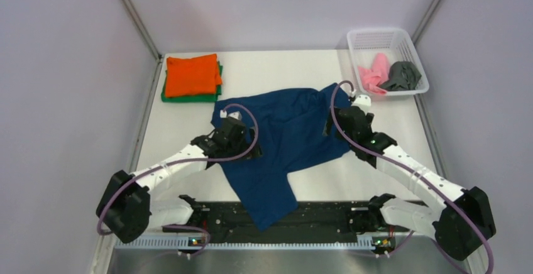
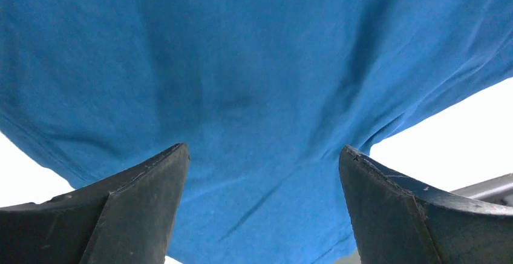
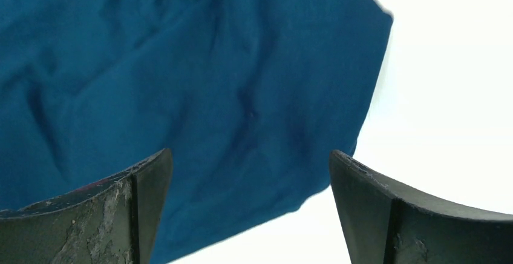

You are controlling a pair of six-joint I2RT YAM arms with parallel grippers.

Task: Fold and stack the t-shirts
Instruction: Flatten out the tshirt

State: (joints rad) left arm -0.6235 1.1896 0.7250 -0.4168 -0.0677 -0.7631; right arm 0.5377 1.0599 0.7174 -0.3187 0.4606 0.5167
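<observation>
Now, the navy t-shirt (image 1: 283,142) lies unfolded and rumpled across the middle of the worktop (image 1: 283,70), with one long lobe running toward the near edge and drooping over the black rail there; no print shows on the side facing up. The left pincer (image 2: 263,154) hangs over the shirt's left part with its jaws spread wide and nothing between them; the right pincer (image 3: 249,158) hangs over the right part, close to a cloth edge, equally wide and empty. At the far left an orange shirt (image 1: 192,74) sits folded on a green one (image 1: 188,97); at the far right the pink shirt (image 1: 374,76) and the dark grey shirt (image 1: 402,76) lie bunched in the white basket (image 1: 377,33).

The step in hand looks like laying the navy shirt out flat before any fold. To do it well, each pincer should probably come down on a true edge or corner rather than mid-panel, pinching a single layer; the wrinkles under both wrists suggest that a bite in the middle would gather a tuck. The overhanging lobe likely needs drawing back toward the far side first, or the fold will drag on the rail. Pulling the two grasps apart evenly should smooth the cloth; uneven tension would skew it.
</observation>
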